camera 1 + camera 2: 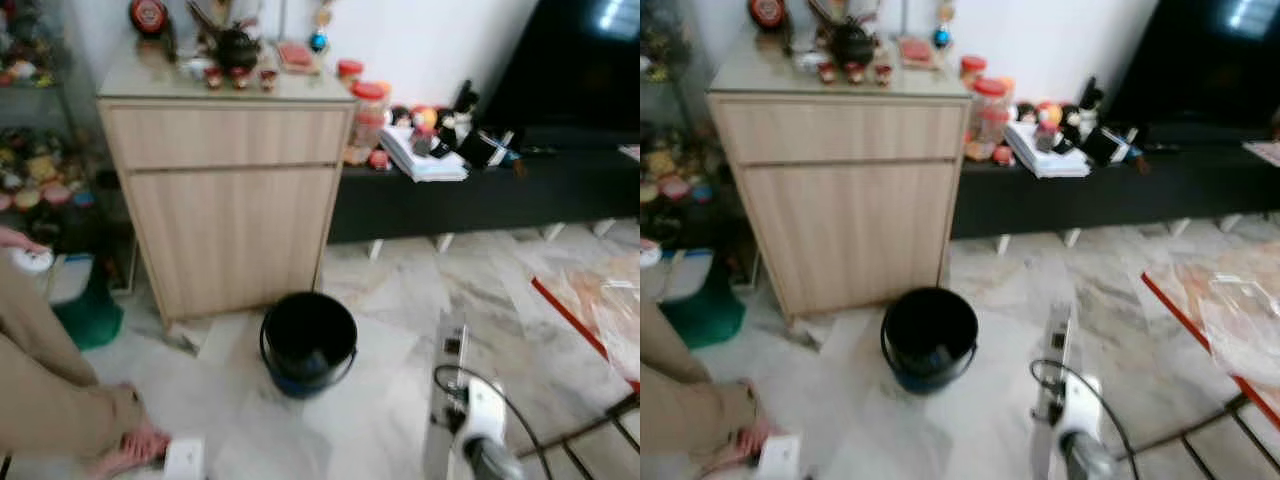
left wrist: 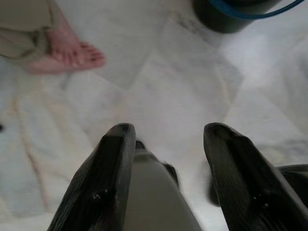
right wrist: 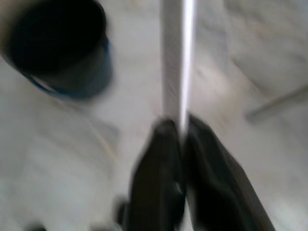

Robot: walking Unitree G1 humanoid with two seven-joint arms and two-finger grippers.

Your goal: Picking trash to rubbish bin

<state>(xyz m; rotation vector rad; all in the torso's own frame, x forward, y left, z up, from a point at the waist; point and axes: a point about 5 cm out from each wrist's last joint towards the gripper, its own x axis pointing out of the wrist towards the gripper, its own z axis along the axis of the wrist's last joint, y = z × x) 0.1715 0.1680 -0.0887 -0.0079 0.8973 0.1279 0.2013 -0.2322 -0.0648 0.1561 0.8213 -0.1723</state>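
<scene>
Right end effector [image 3: 179,132]: fingers pinched on flat white strip [image 3: 177,57], near black bin [image 1: 308,340]. Left end effector [image 2: 166,144]: fingers apart, empty, above marble floor [image 2: 159,86].

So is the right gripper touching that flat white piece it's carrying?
Touching: in the right wrist view the right gripper has its fingers pinched on the flat white piece.
</scene>
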